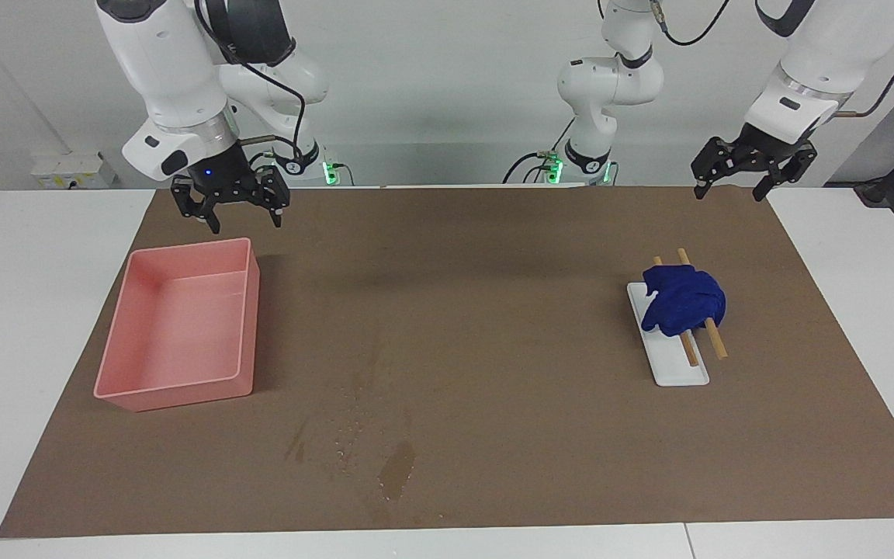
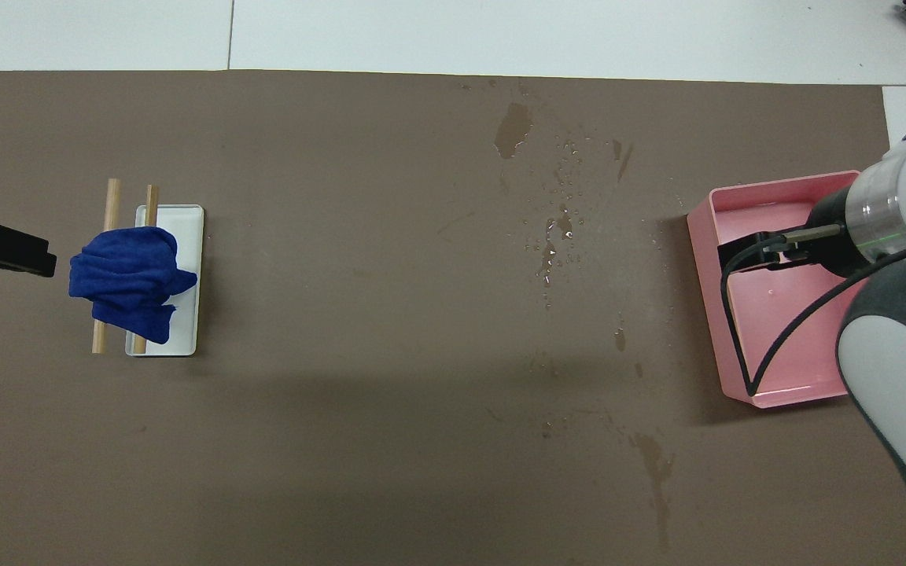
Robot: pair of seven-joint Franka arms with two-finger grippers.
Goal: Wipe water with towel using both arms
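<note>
We see the towel point(image 1: 684, 299) bunched on two wooden sticks point(image 1: 707, 326) across a white tray point(image 1: 676, 365), toward the left arm's end of the mat point(image 1: 493, 272). The water point(image 1: 396, 470) lies mid-mat, farther from the robots. The left gripper point(image 1: 753, 167) hangs with jaws spread, empty. The right gripper point(image 1: 230, 200), jaws spread, hovers by the pink bin point(image 1: 175, 388).
</note>
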